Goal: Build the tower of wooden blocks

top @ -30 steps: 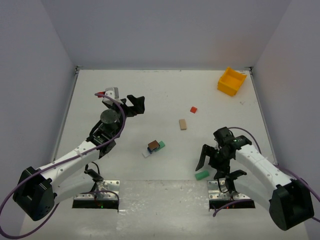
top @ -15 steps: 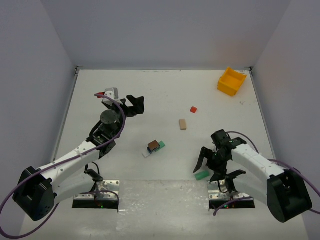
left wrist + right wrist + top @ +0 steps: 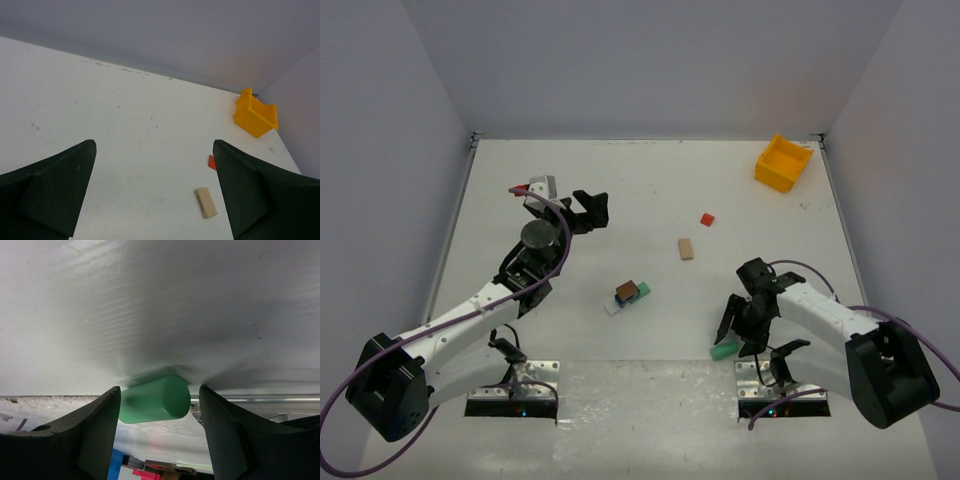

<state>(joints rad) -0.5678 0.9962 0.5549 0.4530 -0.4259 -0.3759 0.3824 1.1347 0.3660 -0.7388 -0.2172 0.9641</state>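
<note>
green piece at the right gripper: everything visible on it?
The green block is a plain matte piece, rounded like a short cylinder in the wrist view, lying on its side at the near edge of the white table. The right gripper straddles it, jaws open: one finger seems to touch its end, the other stands clear.

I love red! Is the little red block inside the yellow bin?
No, the red block lies on the table, apart from the yellow bin.
</note>
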